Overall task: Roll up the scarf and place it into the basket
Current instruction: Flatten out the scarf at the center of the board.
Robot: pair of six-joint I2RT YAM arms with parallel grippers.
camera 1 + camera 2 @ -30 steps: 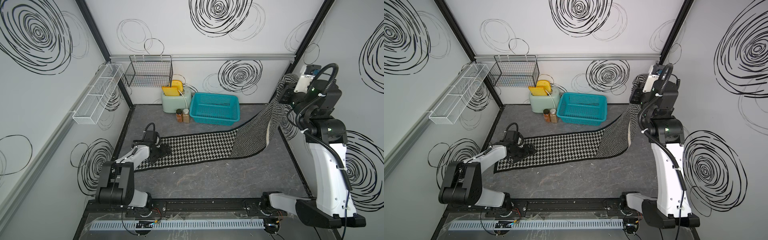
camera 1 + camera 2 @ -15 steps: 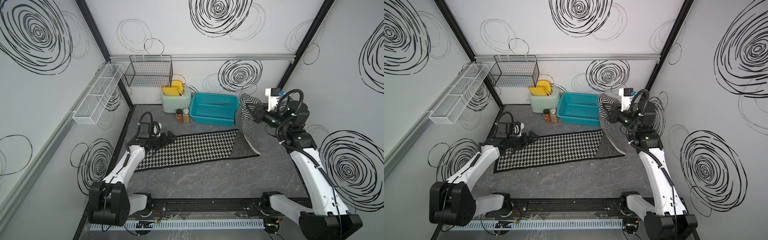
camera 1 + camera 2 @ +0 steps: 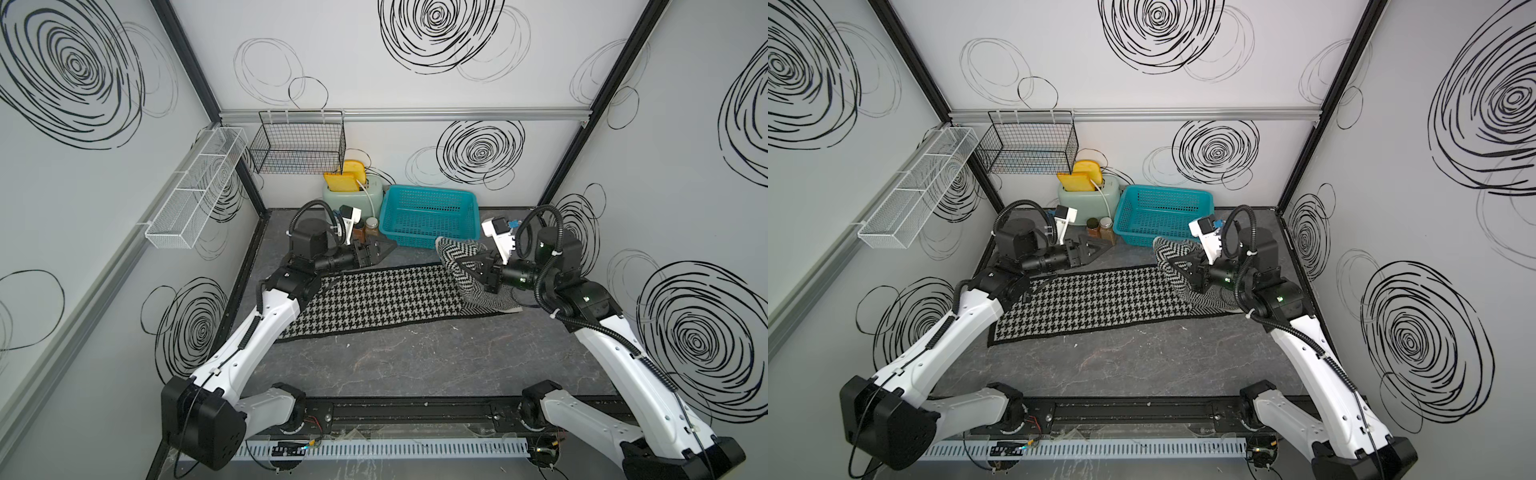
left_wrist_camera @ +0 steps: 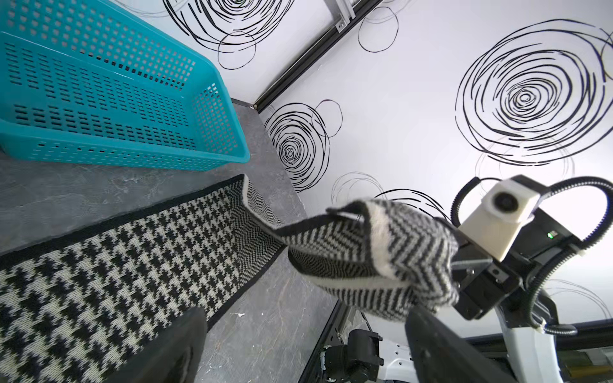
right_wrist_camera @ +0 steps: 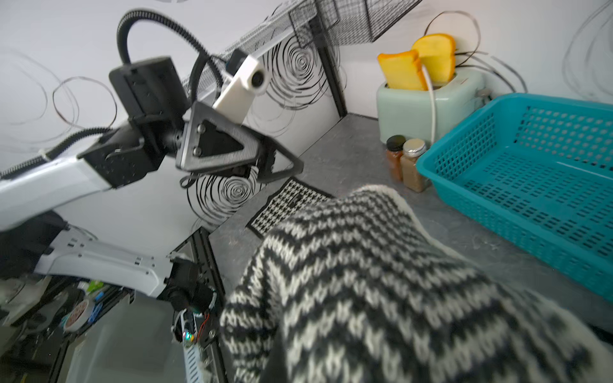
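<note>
Where flat, scarf [image 3: 374, 303] lengthwise left-to-right.

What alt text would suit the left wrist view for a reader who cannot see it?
The scarf lies houndstooth-up on the grey table, its far end lifted, zigzag side out, bunched over the right gripper shut on it. The empty turquoise basket stands beyond the scarf, apart from it. The open left gripper frames the foreground with dark fingers.

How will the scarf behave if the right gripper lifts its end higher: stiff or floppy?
Probably floppy: the scarf droops in folds around the right gripper. Likely light, since one closed grip carries the raised end. The flat rest on the table would probably drag.
</note>
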